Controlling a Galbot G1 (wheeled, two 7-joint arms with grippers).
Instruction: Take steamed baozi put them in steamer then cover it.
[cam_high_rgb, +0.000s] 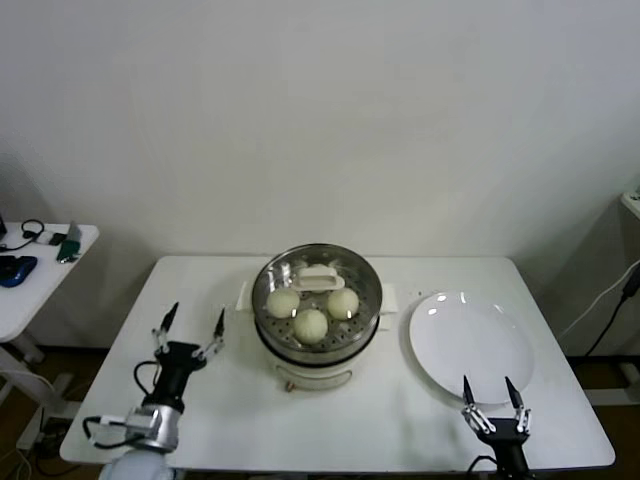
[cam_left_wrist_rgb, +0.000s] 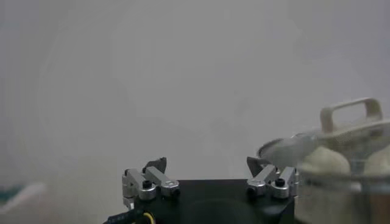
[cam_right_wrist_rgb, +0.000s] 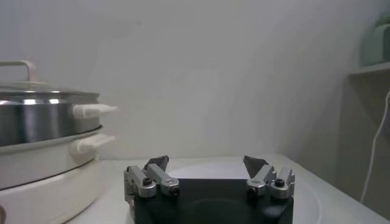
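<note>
- Here's the steamer (cam_high_rgb: 316, 345), sitting mid-tabletop (cam_high_rgb: 230, 405) on its cream-white base, shiny steel pot up top, side handles poking out either way.
- The cover (cam_high_rgb: 318, 290) is on! Clear glass lid seated on the pot's rim, its cream-white bar handle (cam_high_rgb: 321, 279) towards the back of the lid.
- Through the glass, the steamed baozi (cam_high_rgb: 311, 324): three pale buns plainly visible on the perforated tray, one front and centre, one either side behind it. A fourth can't be made out under the handle.
- Left pincer (cam_high_rgb: 190, 326) is near the steamer on the robot's left, over the tabletop, fingers splayed wide, gripping nothing and clear of the pot.
- From the left wrist view, that same pincer (cam_left_wrist_rgb: 207, 163) shows its two tips well apart with only blank wall between them; the lidded pot (cam_left_wrist_rgb: 341, 176) sits off to one side, buns showing pale through the glass.
- Right pincer (cam_high_rgb: 491, 391) is down at the near edge of the tabletop, just over the near rim of the white plate (cam_high_rgb: 470, 340), fingers released and wide, nothing held.
- That plate lies flat to the robot's right of the steamer, just beside it, not touching.
- The right wrist view confirms it: pincer (cam_right_wrist_rgb: 207, 161) open, steamer (cam_right_wrist_rgb: 46, 158) off to the side with the lid in place.
- Over on the robot's far left, a small side table (cam_high_rgb: 35, 275) carries some dark and blue odds and ends too small to name.
</note>
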